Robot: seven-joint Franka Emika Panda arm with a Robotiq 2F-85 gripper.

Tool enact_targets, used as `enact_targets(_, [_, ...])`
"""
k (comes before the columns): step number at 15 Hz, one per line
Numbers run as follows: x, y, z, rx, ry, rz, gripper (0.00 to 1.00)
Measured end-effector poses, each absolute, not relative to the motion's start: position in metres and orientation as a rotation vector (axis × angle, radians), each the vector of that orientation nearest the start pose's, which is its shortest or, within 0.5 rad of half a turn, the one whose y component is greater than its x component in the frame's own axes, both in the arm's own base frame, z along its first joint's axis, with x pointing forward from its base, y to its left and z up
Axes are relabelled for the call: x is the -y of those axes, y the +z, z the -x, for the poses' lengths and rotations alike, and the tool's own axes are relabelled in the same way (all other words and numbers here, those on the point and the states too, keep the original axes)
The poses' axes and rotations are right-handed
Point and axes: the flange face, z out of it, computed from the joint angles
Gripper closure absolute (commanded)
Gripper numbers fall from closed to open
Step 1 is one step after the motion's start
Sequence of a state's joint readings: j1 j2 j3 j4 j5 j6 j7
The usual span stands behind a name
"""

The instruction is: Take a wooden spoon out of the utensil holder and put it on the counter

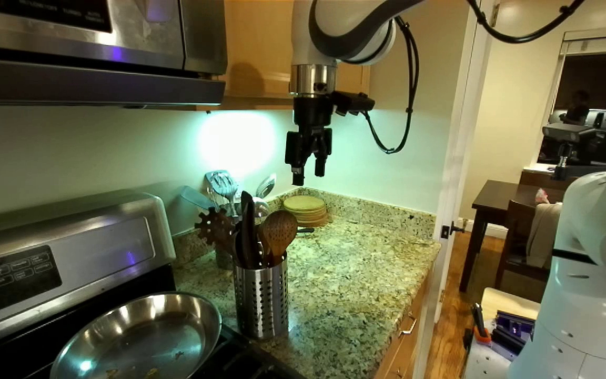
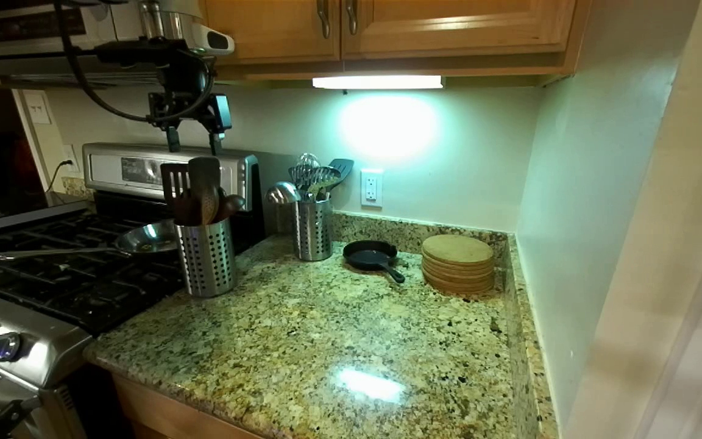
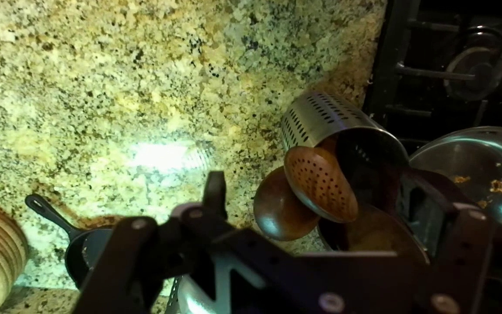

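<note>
Granite counter (image 2: 302, 341), roomy, utensil holder (image 2: 208, 259) near edge.

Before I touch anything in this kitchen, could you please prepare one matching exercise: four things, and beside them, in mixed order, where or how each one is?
1. perforated wooden spoon
2. black skillet
3. steel frying pan
4. tool

A. on the stove
B. open, in mid-air
C. in a utensil holder
D. directly on the counter

Pairs: 1-C, 2-D, 3-A, 4-B.
</note>
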State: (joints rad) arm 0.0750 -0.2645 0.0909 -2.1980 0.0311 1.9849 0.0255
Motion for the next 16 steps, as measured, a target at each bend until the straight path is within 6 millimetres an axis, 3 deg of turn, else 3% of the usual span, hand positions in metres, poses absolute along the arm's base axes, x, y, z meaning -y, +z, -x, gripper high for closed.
enact_targets(6, [-0.088,0.466,-0.485,0.476,-0.234,3.083,0.0])
enact_targets(16, [-0.088,0.417,-0.476,0.723,-0.347,2.933,0.0])
